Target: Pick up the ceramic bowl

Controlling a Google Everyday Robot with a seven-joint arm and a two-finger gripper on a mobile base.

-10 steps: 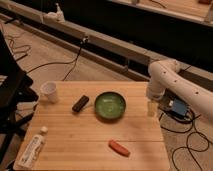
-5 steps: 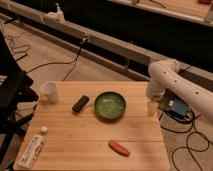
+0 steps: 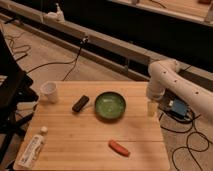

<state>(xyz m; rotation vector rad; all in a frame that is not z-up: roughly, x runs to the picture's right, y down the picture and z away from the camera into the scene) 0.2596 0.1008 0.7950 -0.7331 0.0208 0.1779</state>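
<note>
While the arm (image 3: 167, 77) bends down over the right edge of the table (image 3: 75, 134), the gripper (image 3: 151, 107) hangs well above the wood there, apart from the bowl (image 3: 110, 106); how wide it is open I cannot tell. The bowl sits near the middle. A tube (image 3: 32, 150) lies at the near left corner, its print unreadable.

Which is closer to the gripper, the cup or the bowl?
The green ceramic bowl: the gripper hangs just right of it, while the white cup stands far left.
</note>
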